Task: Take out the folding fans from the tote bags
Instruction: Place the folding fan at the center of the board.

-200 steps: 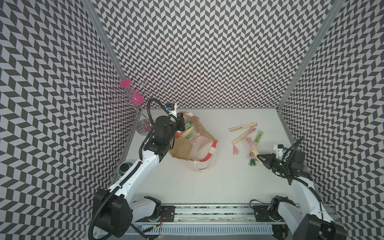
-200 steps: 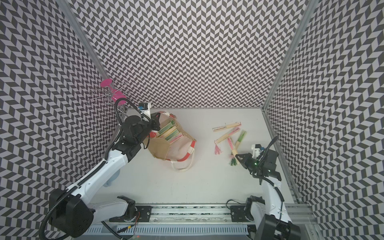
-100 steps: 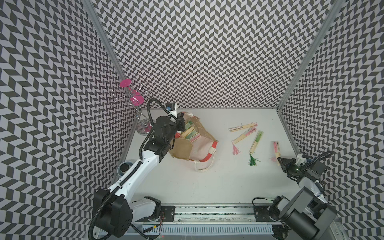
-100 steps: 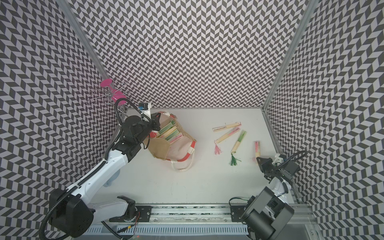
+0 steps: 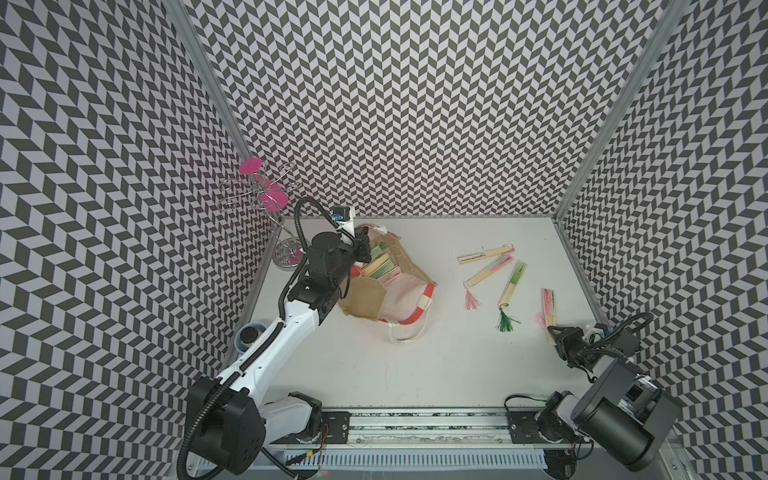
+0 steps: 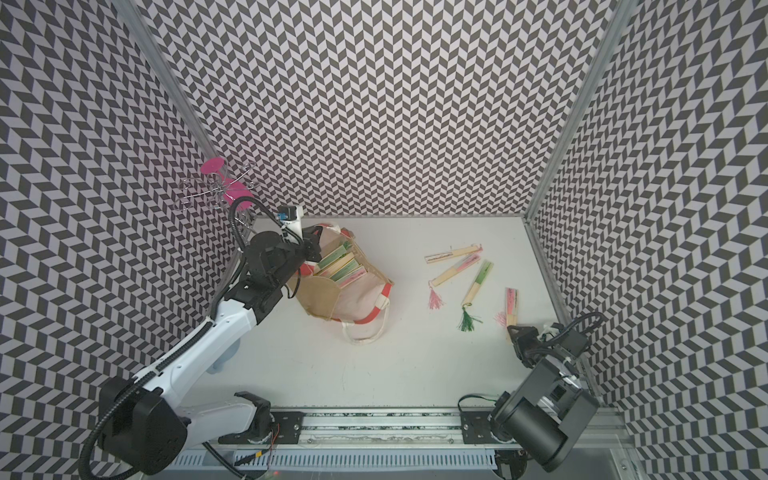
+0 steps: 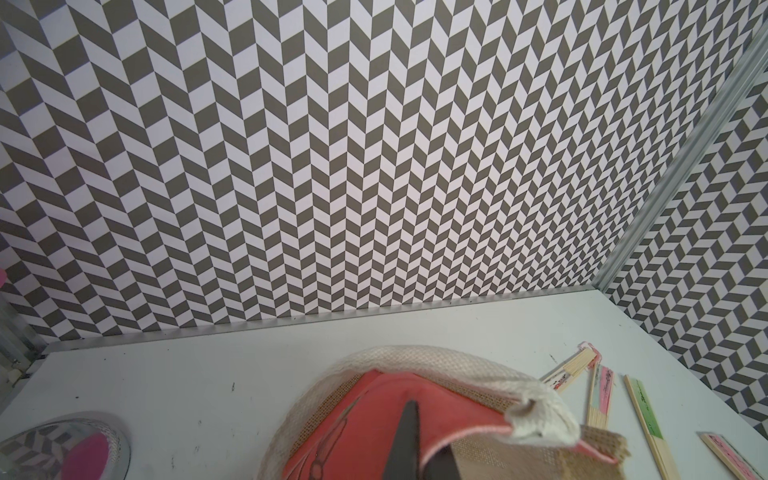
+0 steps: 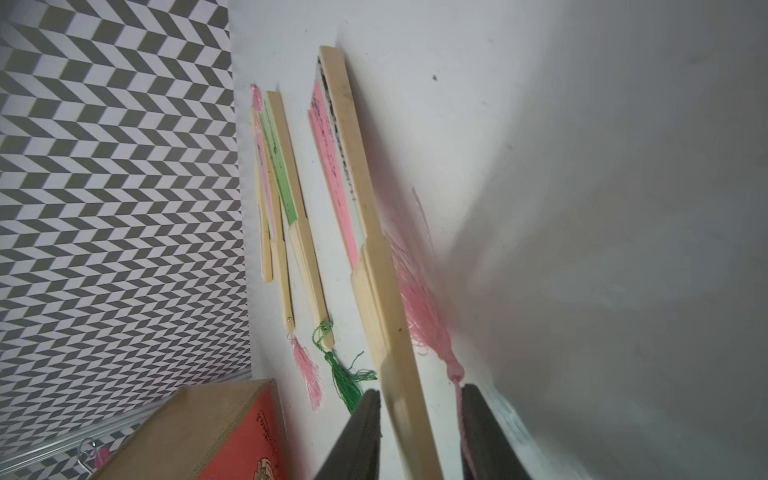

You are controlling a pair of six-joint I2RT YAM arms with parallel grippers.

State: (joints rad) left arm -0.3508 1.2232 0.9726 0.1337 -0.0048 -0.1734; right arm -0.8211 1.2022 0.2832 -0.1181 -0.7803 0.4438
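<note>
So, starting at the left: the wire stand [image 5: 266,199] with the pink discs just sits in the corner and isn't part of this. Right beside it, the left claw [image 5: 362,246] is pinched fully closed on the red-orange rim of the tote bag [image 5: 363,299], propping the mouth open. Inside the bag there's a handful of folding fans [image 5: 380,266] packed side by side, so plenty left to pull.

Moving right, three loose fans [image 5: 512,282] lie on the tabletop [image 5: 415,374], well apart from the bag. Further right a fourth one, the pink fan [image 5: 547,303], lies flat. The right claw [image 5: 555,332] sits at its handle end with the jaws parted. In the right wrist view the sticks are between them but not gripped.

I'd call this the let-go of a drop-off. Next move, my guess: back the right claw off without snagging the pink tassel [image 8: 419,307], then swing over to the bag for another fan.
</note>
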